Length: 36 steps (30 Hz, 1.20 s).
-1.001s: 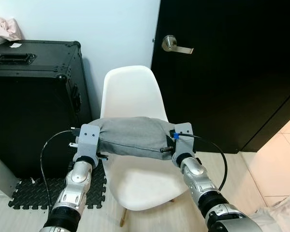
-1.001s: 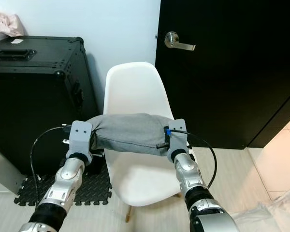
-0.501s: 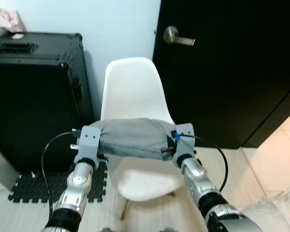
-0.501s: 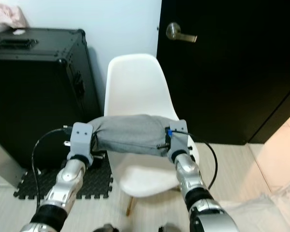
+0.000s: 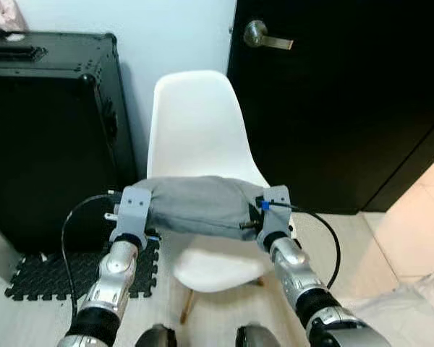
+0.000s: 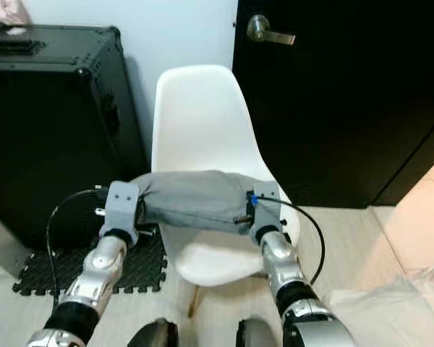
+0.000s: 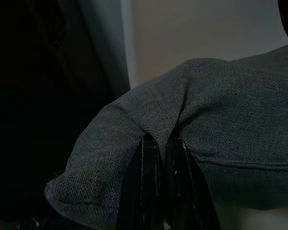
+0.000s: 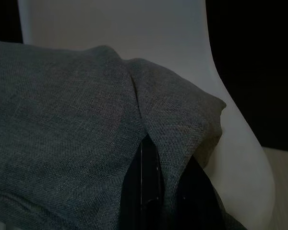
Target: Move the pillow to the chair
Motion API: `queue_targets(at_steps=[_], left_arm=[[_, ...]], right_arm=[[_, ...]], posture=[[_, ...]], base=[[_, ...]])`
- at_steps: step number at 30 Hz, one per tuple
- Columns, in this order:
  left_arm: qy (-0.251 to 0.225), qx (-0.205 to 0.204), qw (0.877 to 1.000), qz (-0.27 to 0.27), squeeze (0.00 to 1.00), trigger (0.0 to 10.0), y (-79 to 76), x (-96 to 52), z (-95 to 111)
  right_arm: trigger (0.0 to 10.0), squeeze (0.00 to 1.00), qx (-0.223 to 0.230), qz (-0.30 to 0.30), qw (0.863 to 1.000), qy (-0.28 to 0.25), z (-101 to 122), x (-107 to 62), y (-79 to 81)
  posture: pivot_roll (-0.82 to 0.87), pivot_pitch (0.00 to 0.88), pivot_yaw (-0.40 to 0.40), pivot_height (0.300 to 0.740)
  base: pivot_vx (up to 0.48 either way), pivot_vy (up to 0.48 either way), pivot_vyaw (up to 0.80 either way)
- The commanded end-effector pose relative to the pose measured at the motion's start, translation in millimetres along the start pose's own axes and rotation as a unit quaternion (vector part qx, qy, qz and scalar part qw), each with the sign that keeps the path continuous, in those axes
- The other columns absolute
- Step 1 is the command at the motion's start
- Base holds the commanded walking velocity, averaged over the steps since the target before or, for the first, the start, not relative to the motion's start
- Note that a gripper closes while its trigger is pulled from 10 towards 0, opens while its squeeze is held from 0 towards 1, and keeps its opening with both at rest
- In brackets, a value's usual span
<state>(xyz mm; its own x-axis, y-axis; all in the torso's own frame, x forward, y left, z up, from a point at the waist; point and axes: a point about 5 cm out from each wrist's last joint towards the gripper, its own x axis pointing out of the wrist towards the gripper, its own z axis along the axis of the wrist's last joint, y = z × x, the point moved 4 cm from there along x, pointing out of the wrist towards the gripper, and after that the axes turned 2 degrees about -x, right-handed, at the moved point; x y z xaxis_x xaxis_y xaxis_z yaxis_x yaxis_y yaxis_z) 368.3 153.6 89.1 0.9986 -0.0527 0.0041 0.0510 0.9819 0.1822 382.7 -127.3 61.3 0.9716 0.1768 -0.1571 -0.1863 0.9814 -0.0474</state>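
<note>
Left wrist view gives me the clearest read on that side: the left gripper [image 7: 162, 158] has its jaws closed tight on a pinched fold of the grey pillow [image 7: 221, 124], with fabric bunched up between the two black fingers [image 7: 149, 167] and draping over them. In the right wrist view I see the same thing mirrored: the right gripper [image 8: 158, 177] has its jaws clamped on the opposite end of the pillow, the cloth creased where it runs down into them.

From the head cameras, I have the pillow [image 5: 199, 206] stretched level between the left gripper [image 5: 146, 210] and the right gripper [image 5: 254, 213], one end in each. The white chair [image 5: 195, 137] sits directly beyond the jaws, its seat below the pillow and its backrest rising behind it. I cannot tell whether the pillow touches the seat.

Past the left jaws stands a black case [image 5: 50, 137] on a black foam mat [image 5: 43, 278]. Beyond the right jaws is a black door [image 5: 340, 108] with a metal lever handle [image 5: 264, 36].
</note>
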Motion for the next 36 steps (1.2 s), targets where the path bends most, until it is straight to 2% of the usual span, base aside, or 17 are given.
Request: queue_targets(at_steps=[1,6,8,11,14,15,16,18,19,21,23,26,27,28,29,36], left_arm=[[-0.024,0.021,0.999,-0.026,0.0,10.0,-8.5,7.7,13],[-0.029,0.029,0.999,-0.029,0.0,10.0,-7.9,17.3,23],[-0.034,0.03,0.999,-0.019,0.0,10.0,-2.9,24.2,30],[-0.044,0.043,0.998,0.001,0.0,10.0,7.8,34.3,41],[-0.048,0.043,0.998,0.007,0.0,10.0,10.5,36.0,44],[-0.057,0.058,0.997,0.02,0.0,10.0,16.6,40.4,51],[-0.057,0.058,0.997,0.02,0.0,10.0,16.6,40.4,51],[-0.096,0.075,0.991,0.054,0.0,10.0,28.1,43.9,70],[-0.096,0.075,0.991,0.054,0.0,10.0,28.1,43.9,70],[-0.154,0.082,0.978,0.112,0.0,10.0,44.8,43.9,95],[-0.131,0.076,0.982,0.116,0.0,10.0,46.2,46.1,89],[-0.054,0.092,0.989,0.1,0.0,10.0,38.9,47.7,58],[-0.054,0.092,0.989,0.1,0.0,10.0,38.9,47.7,58],[-0.015,0.095,0.991,0.093,0.0,10.0,33.9,45.8,41],[-0.005,0.091,0.992,0.091,0.0,10.0,32.1,44.9,37],[0.018,0.071,0.992,0.103,0.0,10.0,28.0,43.0,26]], right_arm=[[10.0,0.0,-0.009,0.004,1.0,-0.025,15,5.6,2.0],[10.0,0.0,0.001,0.003,0.999,-0.038,27,10.6,-0.3],[10.0,0.0,-0.003,-0.001,0.999,-0.045,35,14.5,-1.7],[10.0,0.0,0.008,-0.006,0.997,-0.082,57,19.8,-2.1],[10.0,0.0,0.015,-0.004,0.996,-0.089,62,21.2,-0.9],[10.0,0.0,0.026,0.004,0.995,-0.099,74,26.3,5.6],[10.0,0.0,0.026,0.004,0.995,-0.099,74,26.3,5.6],[10.0,0.0,0.028,0.005,0.993,-0.118,91,30.9,10.6],[10.0,0.0,0.028,0.005,0.993,-0.118,91,30.9,10.6],[10.0,0.0,0.031,0.005,0.99,-0.136,109,35.0,14.9],[10.0,0.0,0.012,0.015,0.992,-0.124,105,36.2,21.4],[10.0,0.0,-0.055,0.063,0.992,-0.09,87,35.2,42.6],[10.0,0.0,-0.055,0.063,0.992,-0.09,87,35.2,42.6],[10.0,0.0,-0.095,0.1,0.988,-0.071,74,32.5,57.4],[10.0,0.0,-0.107,0.114,0.985,-0.069,71,31.1,62.5],[10.0,0.0,-0.119,0.128,0.983,-0.058,68,31.2,67.7]], posture=[[0.07,0.107,-0.046,0.612],[0.07,0.131,-0.043,0.602],[0.06,0.156,-0.042,0.592],[0.07,0.177,-0.039,0.592],[0.06,0.184,-0.036,0.592],[0.06,0.202,-0.031,0.592],[0.06,0.202,-0.031,0.592],[0.06,0.228,-0.03,0.592],[0.06,0.228,-0.03,0.592],[0.07,0.243,-0.035,0.592],[0.07,0.251,-0.039,0.592],[0.07,0.269,-0.048,0.592],[0.07,0.269,-0.048,0.592],[0.07,0.269,-0.058,0.592],[0.07,0.269,-0.058,0.592],[0.06,0.272,-0.111,0.592]], base=[[0.0,0.0,0.0],[0.0,0.0,0.0],[0.0,0.0,0.0],[0.0,0.0,0.0],[0.0,0.0,0.0],[0.0,0.0,0.0],[0.0,0.0,0.0],[0.0,0.0,0.0],[0.0,0.0,0.0],[0.0,0.0,0.0],[0.0,0.0,0.0],[0.0,0.0,0.0],[0.0,0.0,0.0],[0.0,0.0,0.0],[0.0,0.0,0.0],[0.0,0.0,0.0]])
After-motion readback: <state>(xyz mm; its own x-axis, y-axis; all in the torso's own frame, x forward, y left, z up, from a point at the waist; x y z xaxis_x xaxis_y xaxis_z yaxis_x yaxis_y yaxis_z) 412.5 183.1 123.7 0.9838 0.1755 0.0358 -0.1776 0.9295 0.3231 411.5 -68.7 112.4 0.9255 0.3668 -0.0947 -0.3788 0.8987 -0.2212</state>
